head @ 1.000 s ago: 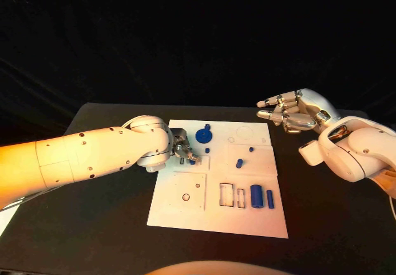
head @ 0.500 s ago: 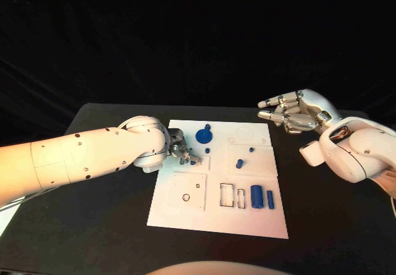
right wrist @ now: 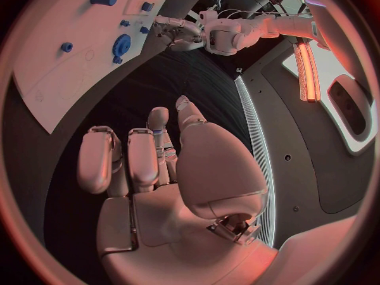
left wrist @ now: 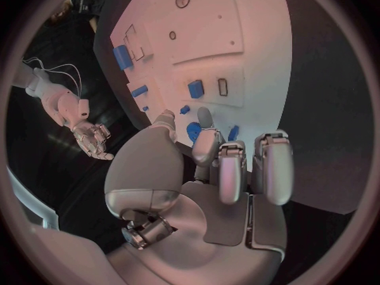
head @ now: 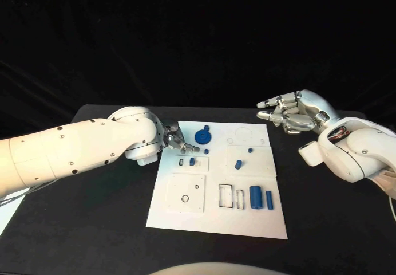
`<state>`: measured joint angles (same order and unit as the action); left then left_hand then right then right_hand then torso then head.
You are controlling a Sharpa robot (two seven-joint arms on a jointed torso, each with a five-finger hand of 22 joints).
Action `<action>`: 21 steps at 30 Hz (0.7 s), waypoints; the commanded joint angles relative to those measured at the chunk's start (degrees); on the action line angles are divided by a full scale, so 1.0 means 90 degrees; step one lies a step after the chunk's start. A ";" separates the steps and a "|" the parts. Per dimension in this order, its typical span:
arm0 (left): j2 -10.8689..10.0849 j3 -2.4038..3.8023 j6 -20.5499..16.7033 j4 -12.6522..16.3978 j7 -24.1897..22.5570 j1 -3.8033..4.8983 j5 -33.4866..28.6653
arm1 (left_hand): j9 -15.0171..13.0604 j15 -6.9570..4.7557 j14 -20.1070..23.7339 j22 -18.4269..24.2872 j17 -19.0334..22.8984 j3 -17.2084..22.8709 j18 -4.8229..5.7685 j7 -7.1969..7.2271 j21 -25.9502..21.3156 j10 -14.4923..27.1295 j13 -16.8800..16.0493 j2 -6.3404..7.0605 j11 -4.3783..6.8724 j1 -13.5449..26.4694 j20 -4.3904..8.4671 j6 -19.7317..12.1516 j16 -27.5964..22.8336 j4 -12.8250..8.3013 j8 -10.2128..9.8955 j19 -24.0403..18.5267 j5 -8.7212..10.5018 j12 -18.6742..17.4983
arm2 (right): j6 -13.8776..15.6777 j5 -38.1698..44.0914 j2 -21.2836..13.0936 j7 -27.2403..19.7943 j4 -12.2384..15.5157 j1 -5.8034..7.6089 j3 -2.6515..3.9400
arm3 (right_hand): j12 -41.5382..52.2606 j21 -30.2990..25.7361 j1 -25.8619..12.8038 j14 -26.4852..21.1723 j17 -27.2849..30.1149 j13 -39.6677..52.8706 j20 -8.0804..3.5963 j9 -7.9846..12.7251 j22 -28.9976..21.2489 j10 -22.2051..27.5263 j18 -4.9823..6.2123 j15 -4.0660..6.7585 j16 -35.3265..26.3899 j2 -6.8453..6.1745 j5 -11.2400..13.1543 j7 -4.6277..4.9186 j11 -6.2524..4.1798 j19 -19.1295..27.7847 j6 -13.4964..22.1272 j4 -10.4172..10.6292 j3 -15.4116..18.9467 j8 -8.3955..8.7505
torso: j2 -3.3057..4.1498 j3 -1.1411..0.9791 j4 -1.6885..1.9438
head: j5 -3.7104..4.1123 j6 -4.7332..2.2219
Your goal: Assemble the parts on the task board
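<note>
Task board (head: 216,215): white plate lying flat in the middle of the black bench (head: 91,229), with outlined recesses marked on it.

Parts, head view:
- Blue gear-shaped disc (head: 203,136) near the far left corner of the board, a small blue stub just beyond it.
- Small blue peg (head: 206,151) just near of the disc.
- Blue piece (head: 192,161) in a small square panel, beside an empty slot outline.
- Blue block (head: 237,164) in the middle of the board; a tiny blue dot (head: 250,150) beyond it.
- Blue cylinder (head: 257,196) and slimmer blue bar (head: 269,198) side by side near the right edge, next to two empty rectangular outlines.
- Shapes of the smallest pieces are too small to make out.

Left hand (head: 175,141): at the board's left edge, beside the disc and the square panel. Partly hidden behind its own wrist in the head view. In the left wrist view the fingers (left wrist: 234,171) are loosely curled and side by side above the board, thumb apart; nothing visible between them. Whether a fingertip touches the board cannot be told.

Right hand (head: 290,113): raised off the board's far right corner, well apart from all parts. Fingers (right wrist: 142,158) bent, slightly spread, holding nothing.
</note>
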<state>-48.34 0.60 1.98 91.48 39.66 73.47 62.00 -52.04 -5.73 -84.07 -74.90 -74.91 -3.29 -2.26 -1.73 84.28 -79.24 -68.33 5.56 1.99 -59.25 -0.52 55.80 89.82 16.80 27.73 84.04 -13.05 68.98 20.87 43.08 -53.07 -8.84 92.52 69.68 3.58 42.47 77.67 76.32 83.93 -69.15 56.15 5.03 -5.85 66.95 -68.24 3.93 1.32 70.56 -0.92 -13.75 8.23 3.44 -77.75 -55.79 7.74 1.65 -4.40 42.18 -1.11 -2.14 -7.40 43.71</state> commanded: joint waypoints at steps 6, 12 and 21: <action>0.0072 0.0113 0.0809 -0.0681 -0.0244 0.0575 -0.0613 | 0.0718 0.0221 -0.0658 -0.0639 -0.1677 -0.0071 -0.0001 -0.0254 -0.0132 0.0256 0.0272 -0.0138 -0.0197 -0.0483 -0.0211 -0.0305 0.0020 -0.0032 -0.0626 0.0145 0.0018 -0.0242 | -0.0058 0.0032 0.0024 -0.0004 -0.0044 -0.0003 0.0001 | 0.0019 -0.0020 0.0002 0.0178 -0.0004 0.0003 -0.0006 -0.0005 -0.0003 -0.0030 0.0103 -0.0014 -0.0035 0.0035 -0.0030 0.0006 -0.0026 0.0040 0.0016 0.0011 0.0043 -0.0009 | -0.0011 -0.0013 0.0018 | 0.0001 -0.0061; 0.0537 0.0049 0.1301 -0.1598 -0.0253 0.0739 -0.0045 | 0.0970 0.0240 -0.0658 -0.0650 -0.1677 -0.0010 -0.0002 -0.0263 -0.0134 0.0268 0.0313 -0.0238 -0.0209 -0.0762 -0.0238 -0.0195 0.0020 -0.0036 -0.0722 0.0150 0.0012 -0.0257 | -0.0058 0.0031 0.0039 -0.0002 -0.0053 -0.0003 0.0001 | 0.0019 -0.0020 0.0002 0.0178 -0.0004 0.0003 -0.0006 -0.0005 -0.0003 -0.0030 0.0103 -0.0014 -0.0035 0.0035 -0.0030 0.0006 -0.0026 0.0040 0.0016 0.0011 0.0043 -0.0009 | 0.0002 -0.0008 0.0017 | -0.0022 -0.0108; 0.1174 -0.0134 0.1697 -0.2605 -0.0312 0.0766 0.0411 | 0.1103 0.0235 -0.0658 -0.0703 -0.1677 -0.0022 0.0009 -0.0239 -0.0099 0.0215 0.0259 -0.0383 -0.0193 -0.0755 -0.0238 -0.0050 0.0020 -0.0017 -0.0721 0.0179 0.0022 -0.0183 | -0.0074 0.0033 0.0057 -0.0005 -0.0060 -0.0003 0.0001 | 0.0025 -0.0020 0.0003 0.0179 -0.0009 0.0003 -0.0007 -0.0007 -0.0001 -0.0035 0.0102 -0.0014 -0.0033 0.0038 -0.0032 0.0004 -0.0027 0.0037 0.0015 0.0014 0.0050 -0.0010 | 0.0028 -0.0001 -0.0017 | -0.0069 -0.0119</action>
<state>-37.92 -0.63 13.36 68.43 37.87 80.30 62.59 -42.16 -3.98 -83.97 -74.90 -74.90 -3.67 -2.27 -3.94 83.42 -77.17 -65.95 2.69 0.32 -66.15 -2.27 55.09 89.82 16.50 21.46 84.14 -13.05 67.05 20.79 43.06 -52.61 -8.84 92.00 69.68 3.58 42.47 77.67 76.32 83.93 -69.16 56.16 5.03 -5.83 66.95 -68.24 3.93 1.32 70.56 -0.92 -13.75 8.23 3.44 -77.75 -55.79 7.91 1.82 -4.40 42.34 -1.13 -2.17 -7.88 42.67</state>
